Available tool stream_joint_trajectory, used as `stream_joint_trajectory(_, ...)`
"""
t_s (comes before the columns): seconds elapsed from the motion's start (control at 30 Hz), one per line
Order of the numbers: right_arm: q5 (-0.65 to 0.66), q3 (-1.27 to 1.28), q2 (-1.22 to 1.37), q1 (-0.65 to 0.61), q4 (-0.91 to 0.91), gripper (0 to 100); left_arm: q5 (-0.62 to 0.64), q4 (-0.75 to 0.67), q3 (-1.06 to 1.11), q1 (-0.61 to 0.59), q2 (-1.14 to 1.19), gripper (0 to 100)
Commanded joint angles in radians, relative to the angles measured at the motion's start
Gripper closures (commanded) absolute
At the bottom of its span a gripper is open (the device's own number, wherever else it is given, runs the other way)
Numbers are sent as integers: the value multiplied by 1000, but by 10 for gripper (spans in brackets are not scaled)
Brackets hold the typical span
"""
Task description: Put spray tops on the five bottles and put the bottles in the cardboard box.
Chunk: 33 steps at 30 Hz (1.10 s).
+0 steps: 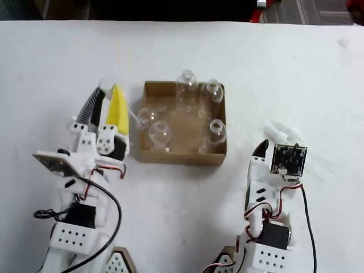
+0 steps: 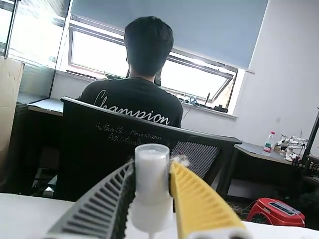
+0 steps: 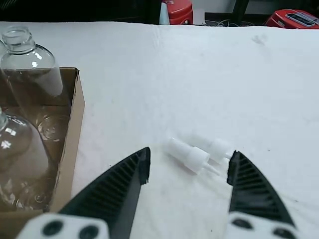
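Left arm [image 1: 79,187] is sitting at lower left of the high view. The left jaws are clamping a white spray top [image 2: 151,185] between the grey and the yellow side, holding it roughly upright. In the high view that top is hanging just left of the cardboard box [image 1: 182,157] at frame centre. Five clear bottles [image 1: 211,94] are sitting inside the box, all with bare open necks, so no capping is showing as done.

The right jaws are gaping wide at lower right of the high view and gripping nothing. They are pointing at loose spray tops [image 3: 192,155] lying on the white counter [image 1: 256,62], right of the box.

The step in hand is looking like seating the held top on the bottle nearest the box's left wall [image 1: 145,117]. To do it well:
- Be centring the top over the neck before lowering.
- Be coming straight down, not sideways.
- The bottle is standing loose and probably light, so a skewed push is risking tipping it into its neighbours.
- Be keeping the grip firm until the top is seating.
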Motion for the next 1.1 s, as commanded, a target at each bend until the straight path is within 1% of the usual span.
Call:
stream_joint_trajectory(0.0, 11, 9, -1, -4, -22, 769, -8, -29, -34, 1, 56, 980)
stream_joint_trajectory(0.13, 11, 9, -1, -5, -22, 769, -5, -29, -164, 1, 209, 980)
stream_joint_trajectory(0.3, 11, 9, -1, -4, -22, 769, 83, -35, -379, -2, 512, 980)
stream_joint_trajectory(0.43, 11, 9, -1, -4, -22, 769, 94, -130, -532, -5, 737, 980)
stream_joint_trajectory(0.57, 11, 9, -1, -5, -22, 769, 94, -203, -667, 10, 915, 980)
stream_joint_trajectory(0.93, 11, 9, -1, -7, -22, 769, 95, -192, -1020, 16, 1224, 980)
stream_joint_trajectory(1.07, 11, 9, -1, -7, -22, 769, 95, -192, -1108, 38, 1317, 981)
